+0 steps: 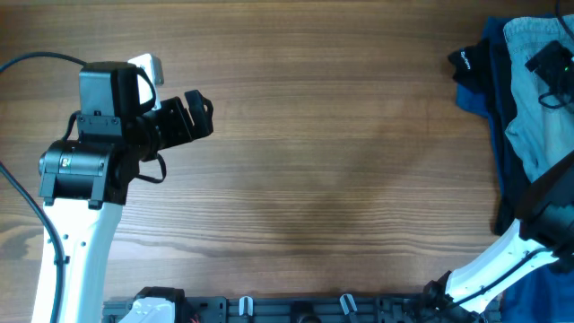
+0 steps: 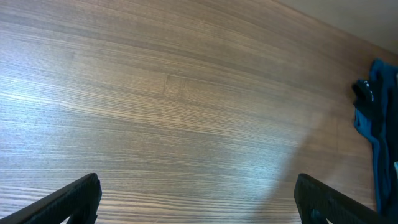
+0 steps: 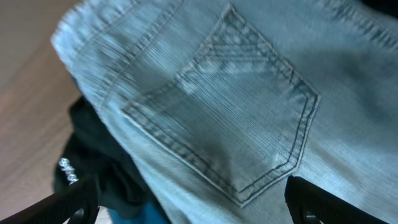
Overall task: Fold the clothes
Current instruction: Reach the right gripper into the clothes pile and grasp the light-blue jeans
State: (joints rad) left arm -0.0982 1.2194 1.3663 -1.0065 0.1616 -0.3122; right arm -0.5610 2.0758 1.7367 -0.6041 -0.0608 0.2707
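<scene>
The light blue denim shorts lie crumpled at the table's far right edge, on top of other cloth. In the right wrist view a stitched back pocket fills the frame. My right gripper is open and empty just above the shorts, one finger on each side of the pocket's lower corner; in the overhead view it hovers over the shorts. My left gripper is open and empty above bare wood at the far left, and it also shows in the left wrist view.
A black garment with a small white logo and a dark blue cloth lie under and beside the shorts. The wooden table spreads between the arms. The arm bases sit along the front edge.
</scene>
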